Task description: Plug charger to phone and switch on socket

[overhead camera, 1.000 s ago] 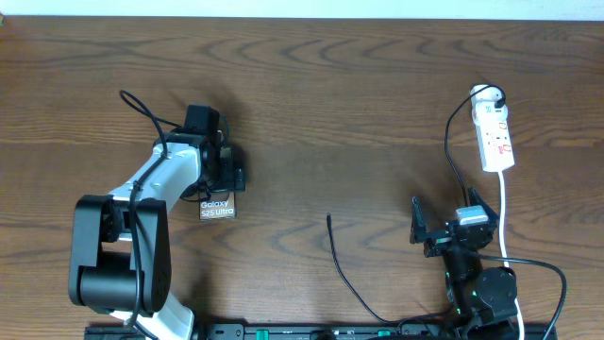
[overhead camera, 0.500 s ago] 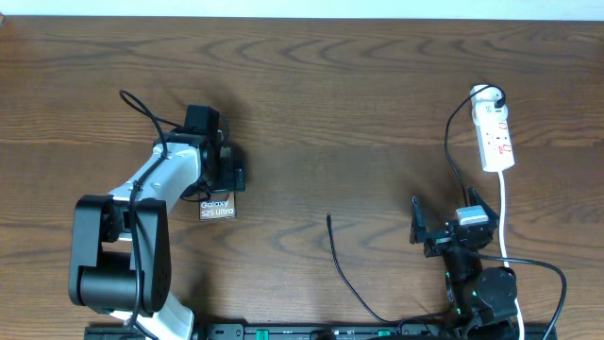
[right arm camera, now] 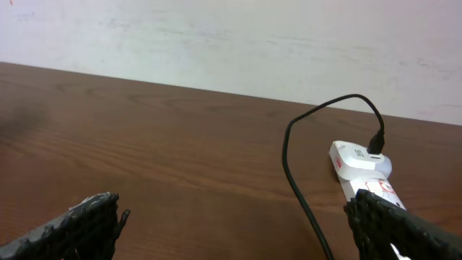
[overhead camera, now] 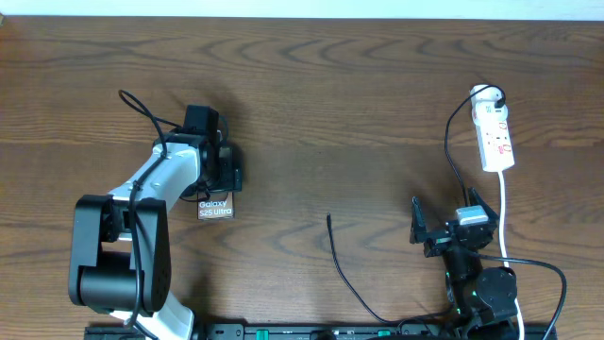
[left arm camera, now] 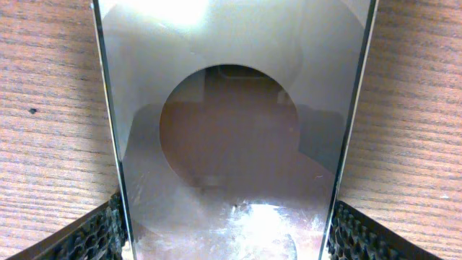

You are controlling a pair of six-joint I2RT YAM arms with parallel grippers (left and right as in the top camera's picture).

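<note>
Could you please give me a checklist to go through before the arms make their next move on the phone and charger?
1. Phone lies between the left tool's fingers: ok, a pad sits beside each long edge.
2. Left tool's grip on the phone is firm: cannot tell.
3. Right tool open and empty: ok.
4. Charger cable tip free on the table: ok, it lies loose between the arms with nothing touching it.
5. Charger cable plugged into the phone: not ok, they lie apart.
6. Power strip switched on: cannot tell, the switch is too small to read.
</note>
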